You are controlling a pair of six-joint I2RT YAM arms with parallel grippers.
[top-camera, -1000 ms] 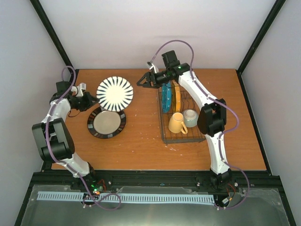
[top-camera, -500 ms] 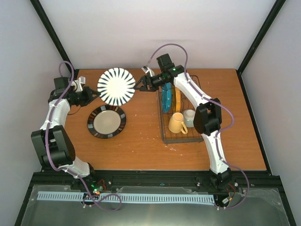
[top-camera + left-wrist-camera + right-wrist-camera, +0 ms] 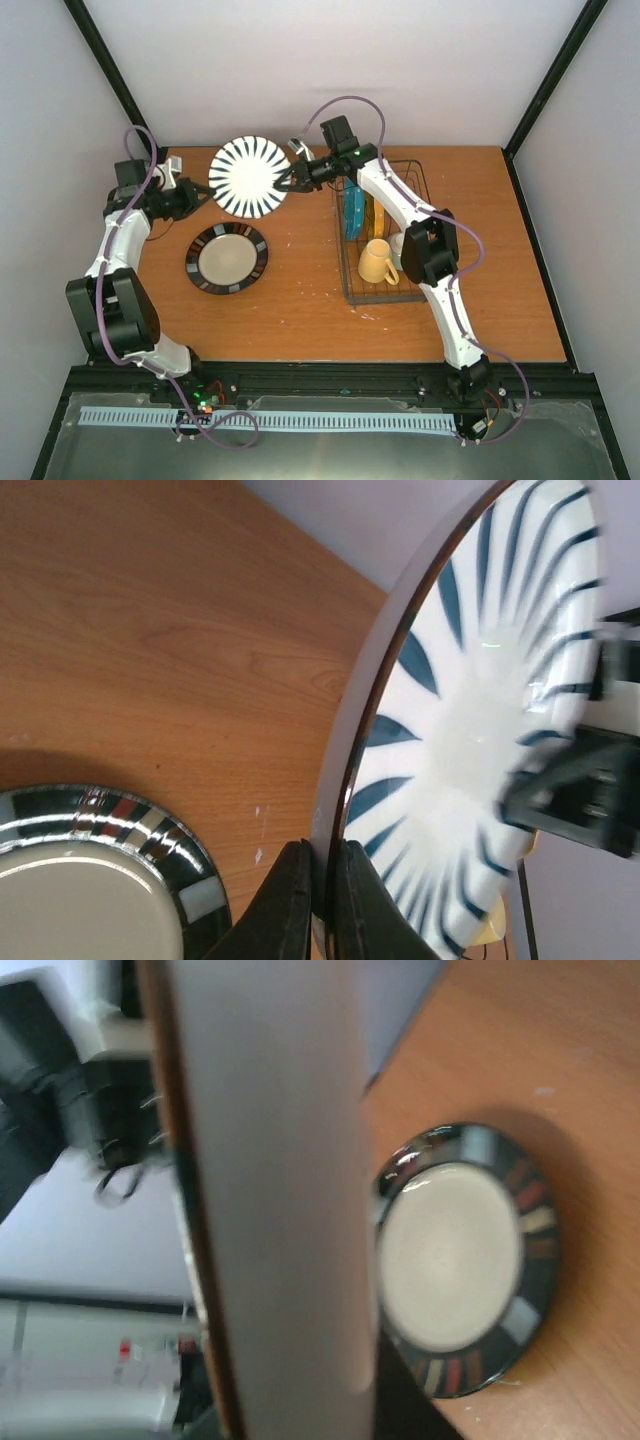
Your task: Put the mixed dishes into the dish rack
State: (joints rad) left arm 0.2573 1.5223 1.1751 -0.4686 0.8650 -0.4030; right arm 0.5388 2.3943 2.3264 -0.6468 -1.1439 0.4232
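Black-and-white striped plate (image 3: 248, 177) is held face up left of the rack (image 3: 392, 297), its far rim clamped in the left claw (image 3: 203, 193). The right claw (image 3: 288, 180) has just closed on the rack-side rim (a handover, I judge, before slotting).

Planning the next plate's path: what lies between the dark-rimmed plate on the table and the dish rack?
Only bare tabletop separates the dark-rimmed plate from the dish rack, as the top view shows.
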